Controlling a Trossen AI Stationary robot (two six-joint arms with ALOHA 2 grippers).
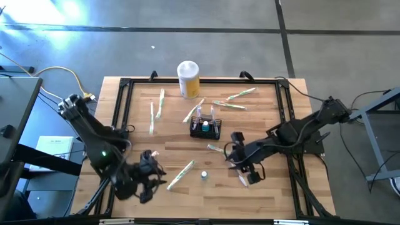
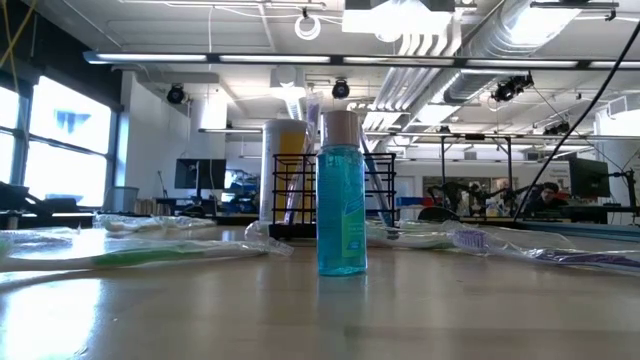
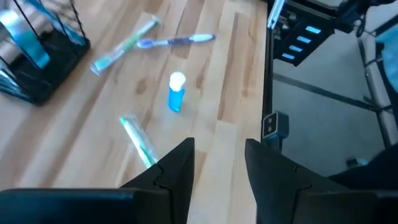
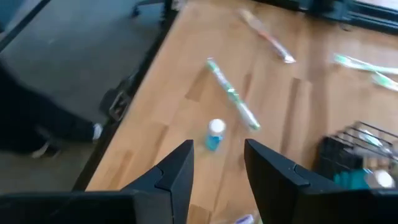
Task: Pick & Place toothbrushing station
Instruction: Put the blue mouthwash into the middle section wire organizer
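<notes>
Centrally on the wooden worktop (image 1: 269, 187) sits the toothbrushing station (image 1: 205, 129), a small black wire-mesh basket with a white-capped blue bottle and a few brushes standing in it. Behind it, toward the far edge, stands a tall yellow-and-white canister (image 1: 188, 79). Wrapped toothbrushes lie scattered around: several beyond the basket (image 1: 228, 104), two to its left (image 1: 156, 109), and several nearer the front (image 1: 180, 174). A small blue bottle (image 1: 204, 176) with a pale cap stands upright in front of the basket, between the two arms.

Both arms hang well above the front of the worktop. The left end effector (image 1: 150, 181) hovers near the front-left, its fingers (image 3: 180, 165) parted by a narrow gap and holding nothing. The right end effector (image 1: 240, 164) sits front-right of the basket, its fingers (image 4: 180, 163) likewise narrowly apart and empty. Neither touches the basket.
</notes>
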